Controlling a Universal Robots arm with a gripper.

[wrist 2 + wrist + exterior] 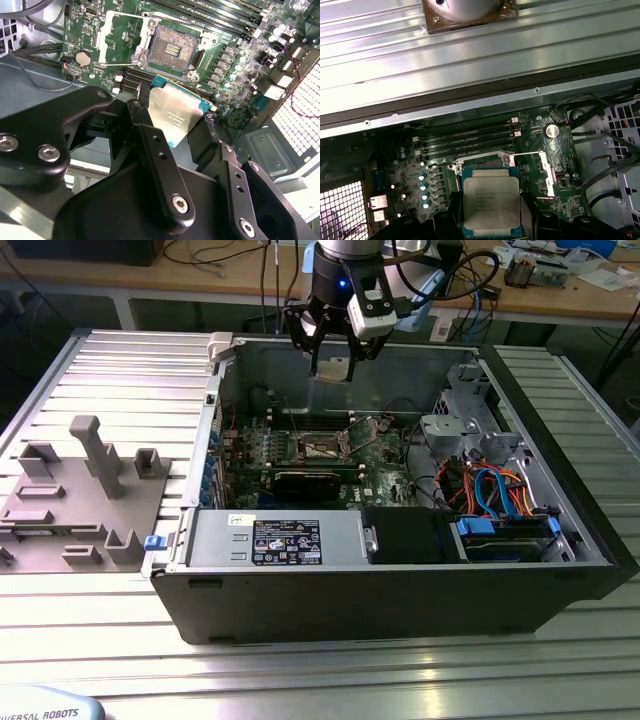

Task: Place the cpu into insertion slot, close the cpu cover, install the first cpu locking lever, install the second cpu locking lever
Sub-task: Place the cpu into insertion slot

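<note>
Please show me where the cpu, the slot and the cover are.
cpu (176, 116), second wrist view, middle of its metal top.
slot (172, 50), second wrist view, middle of its contact field.
cover (548, 175), first wrist view, one side bar of the frame.

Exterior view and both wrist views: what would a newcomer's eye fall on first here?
The cpu, clamped in the tool, hangs over the board inside the open case. On the board, the slot lies bare, with the cover flipped open beside it.
</note>
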